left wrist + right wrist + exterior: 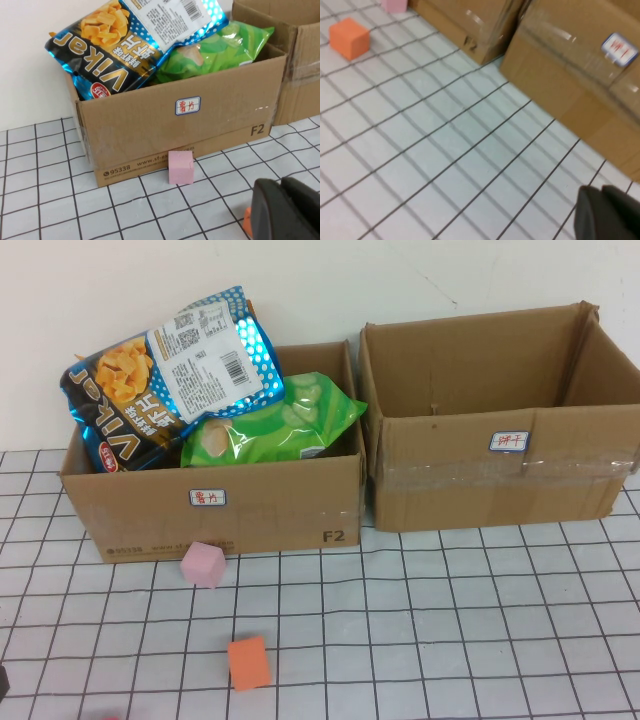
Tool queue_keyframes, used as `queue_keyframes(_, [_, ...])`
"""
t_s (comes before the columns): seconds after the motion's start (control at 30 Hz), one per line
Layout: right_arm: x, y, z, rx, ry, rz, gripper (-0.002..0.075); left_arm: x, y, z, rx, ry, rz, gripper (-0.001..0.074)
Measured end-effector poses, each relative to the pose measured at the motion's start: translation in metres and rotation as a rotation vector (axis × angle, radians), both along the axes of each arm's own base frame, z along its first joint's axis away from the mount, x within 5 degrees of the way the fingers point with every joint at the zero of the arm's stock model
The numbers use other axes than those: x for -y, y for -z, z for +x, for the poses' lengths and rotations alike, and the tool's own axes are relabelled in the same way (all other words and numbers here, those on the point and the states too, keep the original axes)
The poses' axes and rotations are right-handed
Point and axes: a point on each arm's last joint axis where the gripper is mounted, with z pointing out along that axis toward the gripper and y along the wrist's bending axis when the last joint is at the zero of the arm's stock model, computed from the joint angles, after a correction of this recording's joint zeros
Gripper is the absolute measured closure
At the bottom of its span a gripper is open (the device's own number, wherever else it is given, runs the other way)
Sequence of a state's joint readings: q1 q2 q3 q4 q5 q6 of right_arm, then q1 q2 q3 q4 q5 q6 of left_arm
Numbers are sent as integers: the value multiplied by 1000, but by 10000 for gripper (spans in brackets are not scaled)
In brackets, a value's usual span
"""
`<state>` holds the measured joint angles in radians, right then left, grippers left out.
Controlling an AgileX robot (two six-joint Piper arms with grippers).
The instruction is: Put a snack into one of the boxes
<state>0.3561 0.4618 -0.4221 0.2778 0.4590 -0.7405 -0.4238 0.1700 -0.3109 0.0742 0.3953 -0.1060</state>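
A blue chips bag [165, 375] and a green snack bag [280, 420] lie in the left cardboard box [280, 505], sticking up above its rim. The right cardboard box [500, 475] looks empty. Neither gripper shows in the high view. In the left wrist view my left gripper [281, 189] is shut and empty, high over the table in front of the left box [220, 125], with the blue bag [115, 45] and green bag [215, 50] beyond. In the right wrist view my right gripper [601, 194] is shut and empty over the table near the right box [580, 65].
A pink cube [203, 564] rests against the left box's front. An orange cube [249, 662] sits nearer on the gridded table [450, 620]; it peeks out behind the left gripper [246, 220]. A white wall stands behind the boxes.
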Motion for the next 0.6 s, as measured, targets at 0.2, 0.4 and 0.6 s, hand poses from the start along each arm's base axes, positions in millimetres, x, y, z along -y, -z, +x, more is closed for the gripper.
queue_keyframes(0.2, [2,10,-10,-34,-14,-10,720,0,0,0,0,-1,4,736])
queue_keyframes(0.4, [2,14,-12,-75,-27,-26,720,0,0,0,-2,-1,5,736])
queue_keyframes(0.6, [2,14,-12,-82,-29,-29,722,0,0,0,-2,-1,5,736])
